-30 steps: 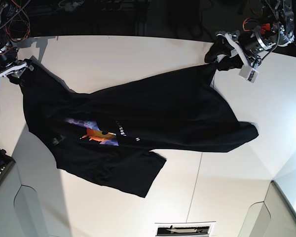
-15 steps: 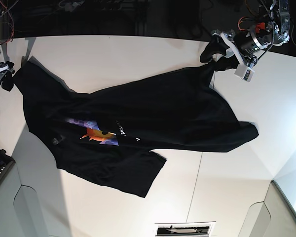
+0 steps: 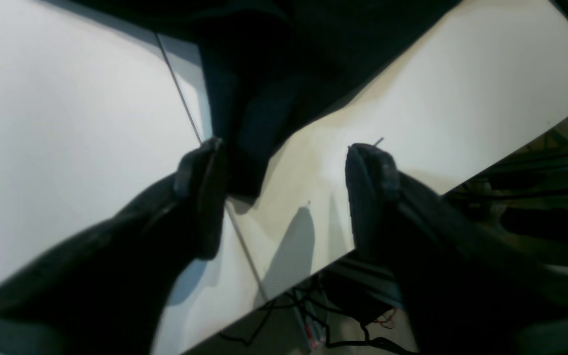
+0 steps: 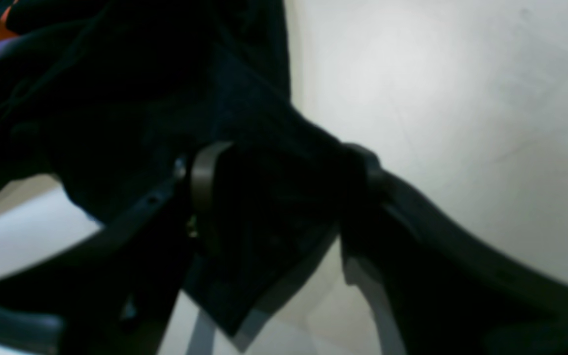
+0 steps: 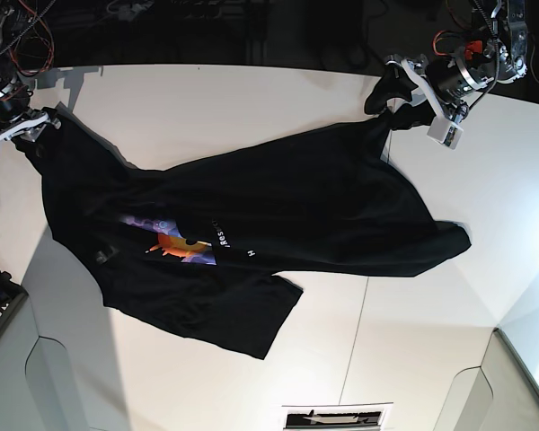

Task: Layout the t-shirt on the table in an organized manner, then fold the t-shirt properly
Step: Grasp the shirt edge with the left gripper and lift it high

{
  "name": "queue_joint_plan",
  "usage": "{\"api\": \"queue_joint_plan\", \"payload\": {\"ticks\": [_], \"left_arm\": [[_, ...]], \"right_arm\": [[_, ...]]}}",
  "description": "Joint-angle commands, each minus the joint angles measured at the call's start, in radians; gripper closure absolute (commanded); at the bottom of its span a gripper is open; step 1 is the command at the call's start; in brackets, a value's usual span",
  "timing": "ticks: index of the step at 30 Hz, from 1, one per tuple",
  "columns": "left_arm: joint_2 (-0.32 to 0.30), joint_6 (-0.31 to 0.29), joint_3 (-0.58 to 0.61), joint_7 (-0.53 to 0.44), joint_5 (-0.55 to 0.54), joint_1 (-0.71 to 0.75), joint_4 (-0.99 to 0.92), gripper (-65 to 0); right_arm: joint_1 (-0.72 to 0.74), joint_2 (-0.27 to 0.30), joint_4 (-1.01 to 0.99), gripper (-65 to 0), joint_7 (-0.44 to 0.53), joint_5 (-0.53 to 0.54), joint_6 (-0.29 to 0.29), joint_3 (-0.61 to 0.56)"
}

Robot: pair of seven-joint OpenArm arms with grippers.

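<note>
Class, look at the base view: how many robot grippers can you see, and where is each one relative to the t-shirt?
2. The right gripper is at the t-shirt's upper-left corner; the left gripper is at its upper-right tip, near the table's far edge.

Bright, blurry close-ups; soft shadows

Overhead base view; two close wrist views
</note>
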Motion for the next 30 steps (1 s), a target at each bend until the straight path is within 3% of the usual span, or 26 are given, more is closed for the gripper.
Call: {"api": "queue_joint_plan", "payload": {"ticks": [1, 6, 8, 9, 11, 14, 19, 26, 30], "left_arm": [[-0.008, -0.005, -0.004, -0.006, -0.007, 0.002, 0.008, -32.7], [-0.008, -0.005, -0.004, -0.006, -0.007, 0.002, 0.008, -12.7], [-0.008, -0.005, -0.004, -0.006, -0.007, 0.001, 0.008, -4.1], [-0.008, -0.005, -0.004, -0.007, -0.007, 0.001, 0.008, -0.4], [-0.009, -0.005, -0.006, -0.018, 0.004, 0.0, 0.008, 0.0], [-0.009, -0.005, -0.027, -0.06, 0.061, 0.001, 0.009, 0.0], [-0.015, -0.005, -0.154, -0.058, 0.05, 0.013, 0.061, 0.0], [-0.092, -0.005, -0.255, -0.05, -0.004, 0.106, 0.319, 0.0], [-0.097, -0.005, -0.346, -0.047, -0.023, 0.149, 0.475, 0.0]], "right_arm": [[0.002, 0.006, 0.008, -32.6, 0.008, 0.003, 0.0, 0.002], [0.002, -0.011, 0.008, -32.5, 0.006, 0.005, 0.0, 0.002], [0.002, -0.016, 0.008, -26.5, 0.006, 0.005, 0.0, 0.002], [0.002, -0.016, 0.008, -19.7, 0.006, 0.005, 0.0, 0.002], [0.002, -0.014, 0.008, -0.5, 0.006, 0.005, 0.0, 0.003], [0.002, -0.01, 0.026, 0.0, 0.005, 0.043, 0.0, 0.021], [0.001, -0.01, 0.139, 0.0, -0.074, 0.158, 0.002, 0.124], [-0.029, 0.026, 0.336, 0.0, -0.117, 0.233, 0.004, 0.24], [-0.056, 0.075, 0.428, 0.0, -0.119, 0.237, 0.003, 0.295]]}}
